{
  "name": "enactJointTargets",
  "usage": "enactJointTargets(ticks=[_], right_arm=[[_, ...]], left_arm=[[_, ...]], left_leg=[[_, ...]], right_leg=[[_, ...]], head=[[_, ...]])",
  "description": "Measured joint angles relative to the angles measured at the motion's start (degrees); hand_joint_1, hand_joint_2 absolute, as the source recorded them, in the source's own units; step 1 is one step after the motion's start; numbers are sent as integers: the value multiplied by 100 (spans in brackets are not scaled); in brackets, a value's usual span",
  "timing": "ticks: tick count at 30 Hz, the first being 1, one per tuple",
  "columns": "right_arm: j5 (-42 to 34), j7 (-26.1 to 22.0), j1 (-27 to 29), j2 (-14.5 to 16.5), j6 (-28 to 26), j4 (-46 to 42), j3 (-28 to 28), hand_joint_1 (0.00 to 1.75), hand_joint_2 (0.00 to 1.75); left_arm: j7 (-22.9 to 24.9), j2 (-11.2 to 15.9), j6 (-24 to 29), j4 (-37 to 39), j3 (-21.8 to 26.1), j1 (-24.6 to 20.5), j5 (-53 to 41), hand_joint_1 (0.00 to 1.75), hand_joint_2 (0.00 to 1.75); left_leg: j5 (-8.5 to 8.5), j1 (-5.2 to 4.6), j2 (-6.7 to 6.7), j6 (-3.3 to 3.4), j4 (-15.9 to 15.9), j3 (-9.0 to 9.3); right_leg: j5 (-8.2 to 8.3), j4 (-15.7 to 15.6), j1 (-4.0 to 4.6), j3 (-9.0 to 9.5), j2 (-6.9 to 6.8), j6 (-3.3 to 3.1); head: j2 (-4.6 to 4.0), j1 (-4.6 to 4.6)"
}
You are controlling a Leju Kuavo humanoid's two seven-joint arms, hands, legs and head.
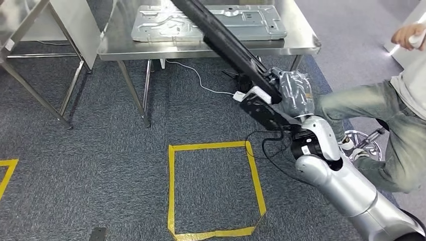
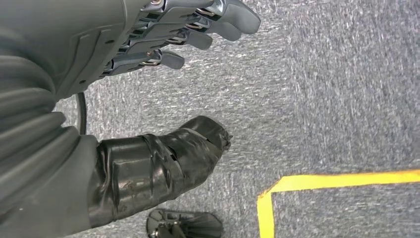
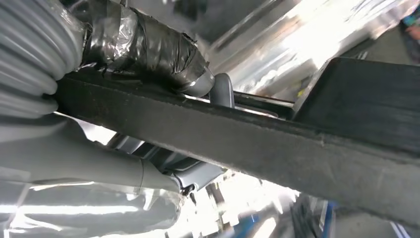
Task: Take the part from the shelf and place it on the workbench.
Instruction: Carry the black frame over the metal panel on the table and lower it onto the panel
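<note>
The right hand grips a long black part near its lower end, its far end over the bench; it looks stiff and end-heavy, while the left hand hangs open.

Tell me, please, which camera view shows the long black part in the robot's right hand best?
The head view: the black part runs from the right hand up across the workbench. The right wrist view gives a close stretch of it; the left wrist view faces the carpet.

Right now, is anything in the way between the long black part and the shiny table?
Yes, a panel is in the way. The right hand holds the long black part, whose far end already reaches over the workbench. A grey metal panel lies on the workbench beneath it.
</note>
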Motion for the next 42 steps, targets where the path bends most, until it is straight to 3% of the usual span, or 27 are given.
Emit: enactJointTargets(ticks=[2,3,4,5,8,10,14,16,18,20,21,23,25,29,31,33,34,35,36,38,39,40,42], right_arm=[[-516,-53,10,1,-159,34,-47,175,175],[-732,-58,17,1,-246,60,-60,175,175],[-898,-39,22,1,-332,92,-66,175,175],[-993,-4,23,0,-403,125,-67,175,175],[-1018,127,-6,2,-504,200,-74,175,175],[-849,190,-41,7,-553,234,-75,175,175],[-333,306,-69,9,-674,276,-72,175,175],[-73,351,-79,8,-715,283,-72,175,175],[234,407,-76,8,-727,299,-67,175,175],[552,470,-67,8,-706,316,-55,175,175],[694,492,-63,8,-684,320,-50,175,175],[955,516,-61,5,-637,321,-56,175,175],[1179,512,-59,-13,-593,316,-82,175,175],[1392,493,-35,-47,-539,287,-120,175,175],[1443,491,-26,-70,-504,279,-147,175,175],[1493,494,-9,-80,-456,278,-166,175,175],[1520,496,7,-81,-436,278,-169,175,175],[1549,497,23,-81,-426,278,-170,175,175],[1580,494,34,-82,-421,278,-171,175,175],[1647,478,26,-83,-421,268,-179,175,175],[1683,470,9,-81,-421,257,-186,175,175],[1720,466,-11,-80,-418,245,-193,175,175],[1781,481,-43,-79,-396,229,-202,175,175]], left_arm=[[52,1,-62,0,-7,-1,-7,0,175],[84,0,-101,0,-11,2,-10,0,175],[112,0,-135,0,-16,4,-13,0,175],[131,1,-161,0,-22,4,-14,0,175],[151,-5,-224,0,-50,-2,-9,0,175],[148,-13,-294,0,-63,-2,-1,0,175],[110,-15,-463,0,-75,5,8,0,175],[91,-13,-502,0,-81,-5,4,0,175],[68,-12,-512,0,-93,4,-10,0,175],[36,-12,-520,0,-102,22,-35,0,175],[19,-12,-525,0,-103,21,-46,0,175],[-6,-13,-531,0,-104,10,-65,0,175],[-18,-15,-530,0,-109,4,-73,0,175],[-26,-21,-520,0,-115,10,-78,0,175],[-29,-26,-513,0,-116,5,-78,0,175],[-28,-27,-511,0,-118,5,-77,0,175],[-27,-27,-511,0,-121,7,-75,0,175],[-26,-28,-511,0,-125,8,-73,0,175],[-28,-29,-511,0,-131,7,-71,0,175],[-39,-35,-511,0,-144,4,-66,0,175],[-47,-38,-511,0,-149,0,-63,0,175],[-54,-40,-514,0,-152,-2,-60,0,175],[-63,-45,-524,0,-158,-1,-57,0,175]], left_leg=[[-10,-13,-14,37,3,6],[-15,-22,-24,44,7,6],[-20,-31,-36,49,12,7],[-23,-38,-51,49,17,10],[-40,-60,-91,25,33,17],[-39,-60,-98,-12,35,-8],[-122,-53,-74,-120,113,-49],[-397,-40,-44,-168,593,-266],[-679,-24,-31,-209,1308,-615],[-670,-7,-20,-240,1555,-753],[-508,3,-10,-246,1326,-651],[-158,13,21,-241,568,-278],[-29,-1,31,-195,91,-43],[-37,-8,12,-66,3,11],[-29,7,7,-8,-28,46],[-39,1,3,21,-27,55],[-44,-1,1,25,-25,59],[-52,-3,-3,25,-22,66],[-62,-3,-10,20,-15,76],[-97,-11,-27,-3,11,94],[-115,-22,-36,-23,30,91],[-126,-32,-42,-45,41,83],[-135,-43,-49,-89,40,72]], right_leg=[[-341,773,0,-374,9,14],[-431,1087,1,-542,11,13],[-419,1224,3,-628,11,5],[-295,1115,7,-592,13,-14],[245,-11,43,-66,31,-110],[328,-397,75,113,42,-143],[357,-504,63,167,16,-216],[364,-538,45,194,-4,-253],[355,-535,46,196,-13,-269],[347,-526,46,197,-13,-272],[338,-516,43,200,-11,-264],[306,-477,44,201,-8,-225],[278,-441,55,188,-6,-170],[200,-370,50,165,-3,-48],[-65,98,34,-47,7,-1],[-394,882,29,-441,12,22],[-457,1160,26,-598,12,26],[-404,1228,24,-657,12,23],[-249,1072,22,-604,12,13],[165,305,26,-252,18,-21],[284,-40,34,-85,22,-40],[335,-267,43,24,26,-57],[311,-380,52,78,26,-94]], head=[[0,15],[0,19],[0,18],[0,19],[0,17],[0,21],[0,30],[0,21],[0,18],[0,16],[0,18],[0,16],[0,23],[0,23],[0,39],[0,52],[0,53],[0,53],[0,54],[0,55],[0,55],[0,56],[0,54]])
